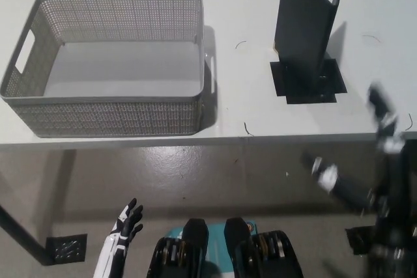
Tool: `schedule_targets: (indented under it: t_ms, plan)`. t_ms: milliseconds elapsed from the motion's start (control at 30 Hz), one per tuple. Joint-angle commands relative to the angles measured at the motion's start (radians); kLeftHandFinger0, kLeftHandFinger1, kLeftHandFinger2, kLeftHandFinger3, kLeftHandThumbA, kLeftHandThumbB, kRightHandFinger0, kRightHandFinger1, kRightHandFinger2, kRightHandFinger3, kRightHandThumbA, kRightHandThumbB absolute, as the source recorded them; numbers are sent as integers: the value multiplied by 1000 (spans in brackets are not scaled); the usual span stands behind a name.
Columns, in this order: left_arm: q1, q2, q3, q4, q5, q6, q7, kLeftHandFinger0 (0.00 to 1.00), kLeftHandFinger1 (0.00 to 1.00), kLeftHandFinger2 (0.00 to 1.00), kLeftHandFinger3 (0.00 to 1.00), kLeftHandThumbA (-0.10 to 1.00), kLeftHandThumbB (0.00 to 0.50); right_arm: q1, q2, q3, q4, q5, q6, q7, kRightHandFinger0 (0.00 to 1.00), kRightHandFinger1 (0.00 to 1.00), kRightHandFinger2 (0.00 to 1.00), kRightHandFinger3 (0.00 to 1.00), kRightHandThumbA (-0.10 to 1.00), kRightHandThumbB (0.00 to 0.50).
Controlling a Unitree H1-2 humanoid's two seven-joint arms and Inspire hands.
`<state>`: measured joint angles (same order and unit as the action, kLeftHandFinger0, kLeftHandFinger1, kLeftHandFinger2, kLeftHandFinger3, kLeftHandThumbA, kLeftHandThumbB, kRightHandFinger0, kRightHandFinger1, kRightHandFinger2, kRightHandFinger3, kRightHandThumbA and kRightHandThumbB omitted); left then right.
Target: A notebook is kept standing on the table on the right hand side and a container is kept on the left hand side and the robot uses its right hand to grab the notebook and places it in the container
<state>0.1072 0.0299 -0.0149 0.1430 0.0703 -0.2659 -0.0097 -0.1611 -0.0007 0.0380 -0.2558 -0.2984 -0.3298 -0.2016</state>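
Note:
A black notebook [305, 27] stands upright, its covers spread, on a black square base [309, 81] at the table's right. A grey mesh container [107, 118] with handle cut-outs sits on the left and holds nothing. My black right hand [365, 161] hangs blurred at the lower right, below and to the right of the notebook, a finger reaching over the table's front edge. Its fingers are spread with nothing between them. My white left hand [125, 226] rests low at the bottom left, under table level, fingers apart.
The white table [247, 50] ends at a front edge running across the middle of the picture. Grey floor lies below it. A table leg with a black foot plate [65, 249] stands at the bottom left.

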Motion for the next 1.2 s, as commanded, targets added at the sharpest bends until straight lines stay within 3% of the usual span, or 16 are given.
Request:
schedule_targets:
  t_ms: [0,233,367,533,600,633,700,833,1000,1067,1167]
  plan:
    - [-3,9,-3,-4,-11,-70,-6,1000,1000,1000,1000,1000,125,-138,30,-62,10,-31,58,-55,1000,1000,1000,1000,957,319]
    - [-6,6,-8,1,5,-80,1,1000,1000,1000,1000,1000,116,-360,3,-141,208,-4,114,-78,1000,1000,1000,1000,994,322]
    - [0,5,-5,-7,-4,-69,-1,1000,1000,1000,1000,1000,137,-462,-7,-170,335,22,134,-89,1000,1000,1000,1000,1000,315]
    - [5,2,-8,0,-2,-83,0,1000,1000,1000,1000,1000,121,-562,-30,-191,545,65,120,-89,1000,1000,1000,1000,1000,348]
    - [9,4,-9,-5,2,-76,-1,1000,1000,1000,1000,1000,141,-604,-36,-199,639,47,138,-125,1000,1000,1000,1000,1000,407]
    - [9,4,-10,-2,0,-78,-3,1000,1000,1000,1000,1000,144,-615,-38,-198,672,41,136,-137,1000,1000,1000,1000,1000,381]
    - [5,4,-10,2,3,-82,-1,1000,1000,1000,1000,1000,148,-639,-39,-201,735,42,132,-158,1000,1000,1000,1000,991,383]
    - [6,4,-10,4,4,-90,0,1000,1000,1000,1000,1000,144,-695,-50,-197,875,40,101,-200,1000,1000,1000,1000,1000,450]
    - [6,3,-9,6,-1,-93,-2,1000,1000,1000,1000,1000,150,-797,-52,-197,1121,78,78,-227,1000,1000,1000,1000,1000,480]
    - [6,3,-9,11,-1,-99,-1,1000,1000,1000,1000,1000,169,-866,-53,-214,1298,117,39,-241,1000,1000,1000,1000,939,460]
    - [7,0,-11,14,-6,-99,-4,1000,1000,1000,1000,1000,176,-933,-53,-235,1442,146,60,-255,1000,1000,1000,1000,883,445]
